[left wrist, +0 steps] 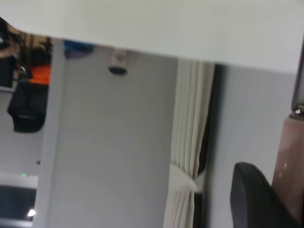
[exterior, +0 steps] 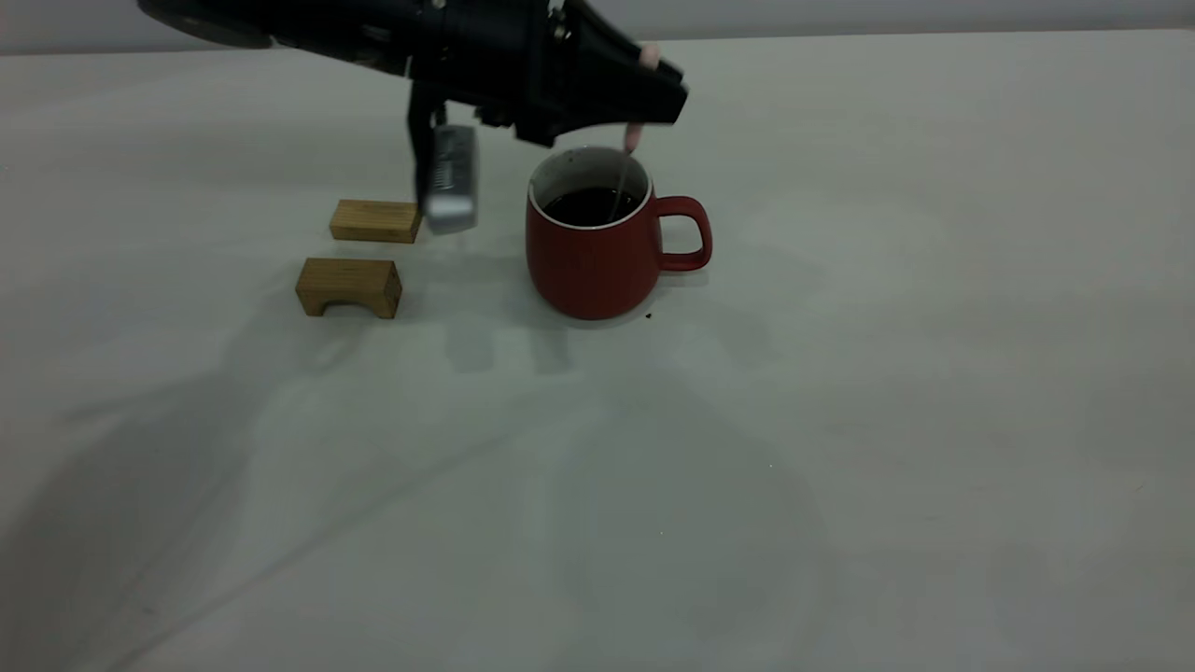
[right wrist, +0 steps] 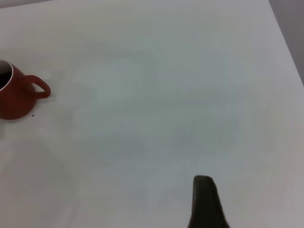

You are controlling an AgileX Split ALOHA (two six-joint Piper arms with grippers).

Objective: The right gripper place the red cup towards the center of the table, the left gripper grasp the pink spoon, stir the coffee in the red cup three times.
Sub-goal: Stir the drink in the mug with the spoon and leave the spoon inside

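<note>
We have the red cup standing mid-surface, toward the far edge, so we judge the stirring step is in hand. Our left claw pinches the pink spoon above the rim, its stem dipped into the coffee. Next we should circle gently, clear of the wall. Right claw's state: cannot tell.
</note>
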